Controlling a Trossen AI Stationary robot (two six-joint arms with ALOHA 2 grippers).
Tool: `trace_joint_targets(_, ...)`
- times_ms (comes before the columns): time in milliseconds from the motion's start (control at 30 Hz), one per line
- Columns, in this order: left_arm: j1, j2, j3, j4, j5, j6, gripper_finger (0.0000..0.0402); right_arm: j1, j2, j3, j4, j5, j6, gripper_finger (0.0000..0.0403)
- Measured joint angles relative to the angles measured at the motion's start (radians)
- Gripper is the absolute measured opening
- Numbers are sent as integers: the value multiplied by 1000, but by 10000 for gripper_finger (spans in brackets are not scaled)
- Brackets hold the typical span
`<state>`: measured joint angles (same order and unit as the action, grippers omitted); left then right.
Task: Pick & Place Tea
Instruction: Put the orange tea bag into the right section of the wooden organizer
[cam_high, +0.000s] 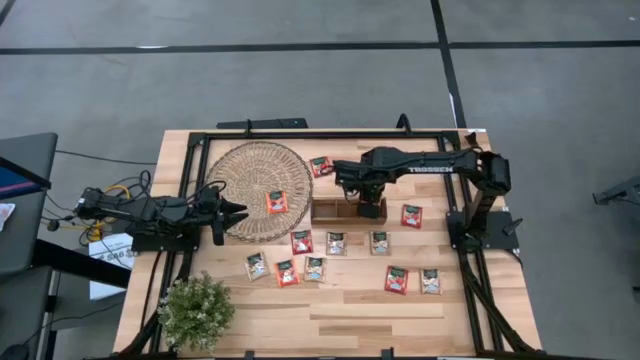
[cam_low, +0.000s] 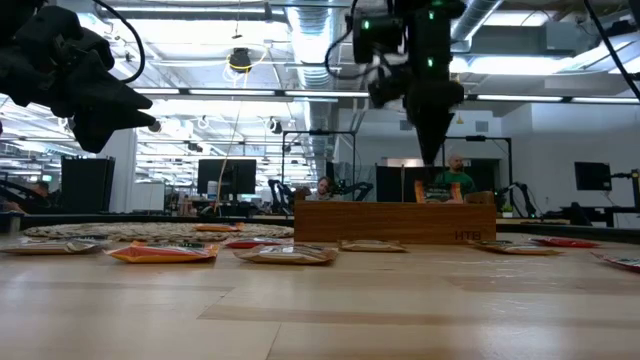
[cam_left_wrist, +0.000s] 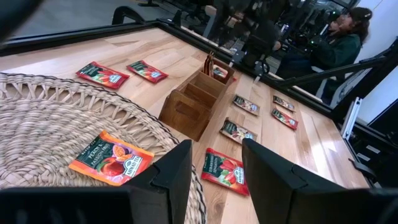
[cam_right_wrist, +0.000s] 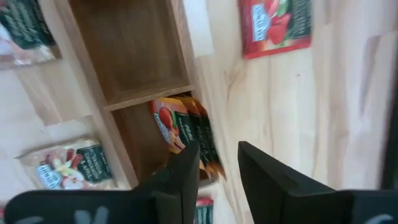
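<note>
My right gripper (cam_right_wrist: 216, 163) hangs over the brown wooden compartment tray (cam_high: 348, 209), fingers parted, empty. Orange paper tea sachet (cam_right_wrist: 184, 133) stands tilted in the end compartment. Risk: a finger snags it on lifting, tipping it out. Left gripper (cam_left_wrist: 214, 180) waits open over the woven mat (cam_high: 255, 190).

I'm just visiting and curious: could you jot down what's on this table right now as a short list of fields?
table: wooden
tray: wooden tray, orange sachets standing in one end compartment
right gripper: right gripper above that compartment, fingers apart, holding nothing
left gripper: left gripper open, waiting at the woven mat edge
on the mat: one orange sachet
loose sachets: red and pale ones lying around the tray
corner: small plant
</note>
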<state>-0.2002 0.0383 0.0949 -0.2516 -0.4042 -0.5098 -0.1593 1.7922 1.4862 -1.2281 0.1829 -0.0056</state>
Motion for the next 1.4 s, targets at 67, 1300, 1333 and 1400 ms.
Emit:
trace_joint_targets(67,0,0,0,6,0,0,133,2,-15,38,-7,0,-2,104)
trace_joint_targets(1300,0,217,-2,541,256,-112,133,-267,-506,93,-33,-237,-164,105)
trace_joint_targets(1333,0,260,-2,578,273,-117,133,-261,-506,93,-22,-242,-158,105)
trace_joint_targets(1400,0,348,13,622,304,-132,133,-246,-507,80,24,-267,-153,105)
